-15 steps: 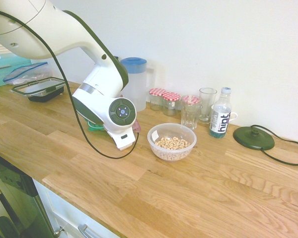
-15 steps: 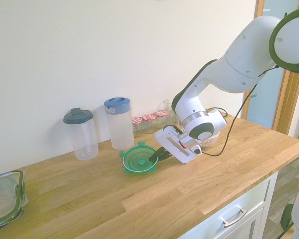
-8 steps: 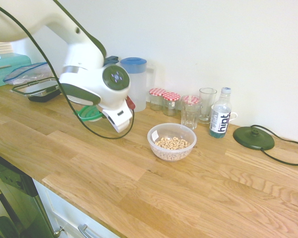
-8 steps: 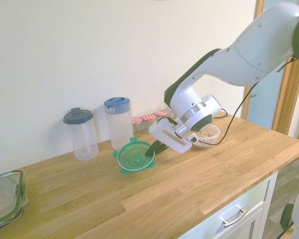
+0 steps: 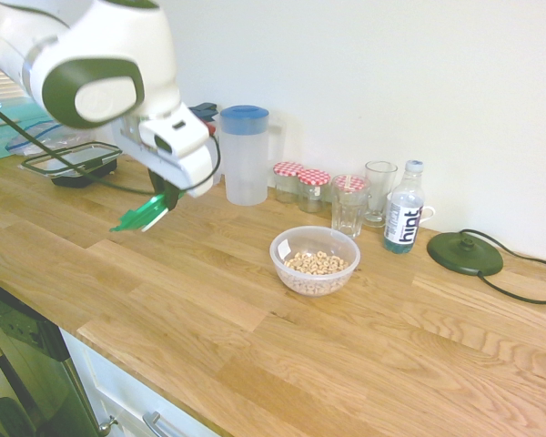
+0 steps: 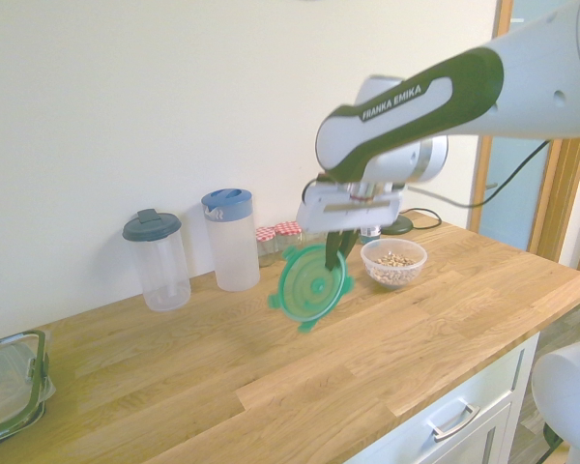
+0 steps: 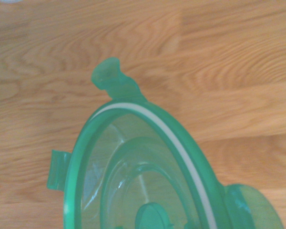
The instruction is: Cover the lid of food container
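Note:
My gripper [image 5: 166, 198] [image 6: 334, 249] is shut on the rim of the round translucent green lid [image 5: 144, 217] [image 6: 312, 284]. The lid hangs steeply tilted in the air above the wooden counter, its face turned toward the second exterior camera. Up close in the wrist view, the lid [image 7: 143, 176] shows its snap tabs over bare wood. The food container [image 5: 315, 259] [image 6: 393, 263], a small clear bowl with cereal rings, stands uncovered on the counter. It is well to the lid's right in the first exterior view.
A blue-lidded jug [image 5: 246, 155] [image 6: 230, 239], red-checked jars [image 5: 300, 185], glasses [image 5: 350, 205], a water bottle [image 5: 403, 218] and a black round base [image 5: 464, 253] line the wall. A grey-lidded jug [image 6: 155, 259] and a rectangular black-rimmed container [image 5: 73, 164] stand further along.
The arm has lifted the green lid off the counter beside the jug and raised it; the lid went from lying nearly flat to hanging steeply tilted in the air.

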Available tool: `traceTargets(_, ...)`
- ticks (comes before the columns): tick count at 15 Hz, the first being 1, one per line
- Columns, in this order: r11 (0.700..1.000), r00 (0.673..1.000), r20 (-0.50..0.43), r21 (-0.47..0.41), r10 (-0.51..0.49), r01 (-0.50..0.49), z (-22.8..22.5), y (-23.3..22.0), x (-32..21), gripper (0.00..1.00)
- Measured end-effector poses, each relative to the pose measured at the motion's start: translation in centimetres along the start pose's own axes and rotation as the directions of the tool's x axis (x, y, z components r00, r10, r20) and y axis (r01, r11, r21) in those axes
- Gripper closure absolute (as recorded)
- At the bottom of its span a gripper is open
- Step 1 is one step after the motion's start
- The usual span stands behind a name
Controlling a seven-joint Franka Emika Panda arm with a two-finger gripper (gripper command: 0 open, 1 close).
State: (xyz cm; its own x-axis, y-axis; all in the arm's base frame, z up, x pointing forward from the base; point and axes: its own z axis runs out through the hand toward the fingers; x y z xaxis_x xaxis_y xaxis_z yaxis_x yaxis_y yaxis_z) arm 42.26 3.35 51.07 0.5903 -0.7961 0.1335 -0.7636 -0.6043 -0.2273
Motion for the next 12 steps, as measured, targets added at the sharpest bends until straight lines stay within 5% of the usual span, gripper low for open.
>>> traceTargets(3, 0.987, 0.979, -0.188, -0.156, -0.073, 0.044, -10.2, -0.7, 4.3, 1.00)
traceTargets(5, 0.965, 0.942, -0.302, -0.251, -0.146, 0.069, -13.2, -3.2, 5.8, 1.00)
traceTargets(12, 0.808, 0.780, -0.499, -0.589, -0.377, 0.014, -7.7, -6.8, 8.2, 1.00)
